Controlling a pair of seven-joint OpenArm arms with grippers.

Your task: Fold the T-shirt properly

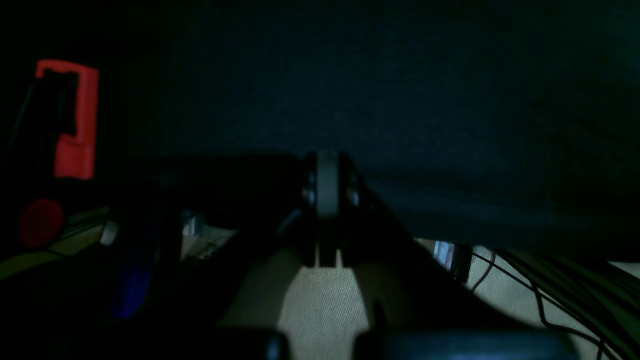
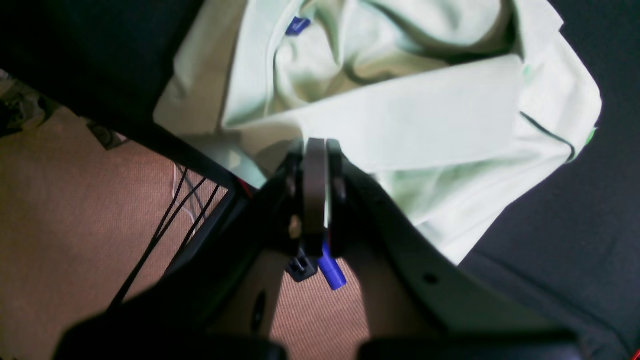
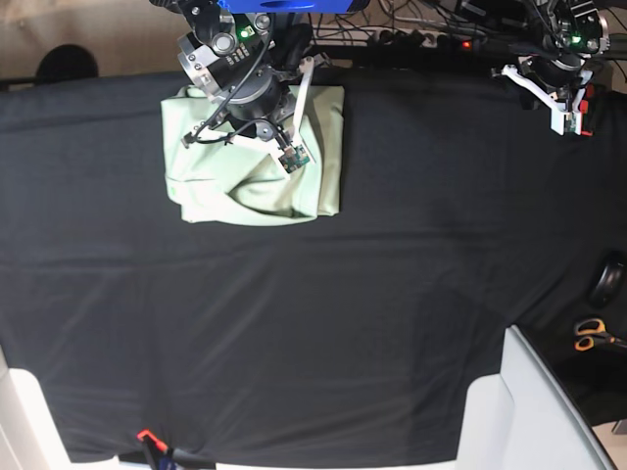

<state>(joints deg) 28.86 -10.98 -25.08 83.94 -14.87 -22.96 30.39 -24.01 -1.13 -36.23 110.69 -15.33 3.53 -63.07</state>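
Lying bunched at the tabletop's (image 3: 392,294) far edge, the T-shirt (image 3: 257,186) sits directly beneath the right claw (image 2: 316,150) — clenched, apparently nipping a fold. The left claw (image 1: 327,165), clenched on nothing, hangs well apart.
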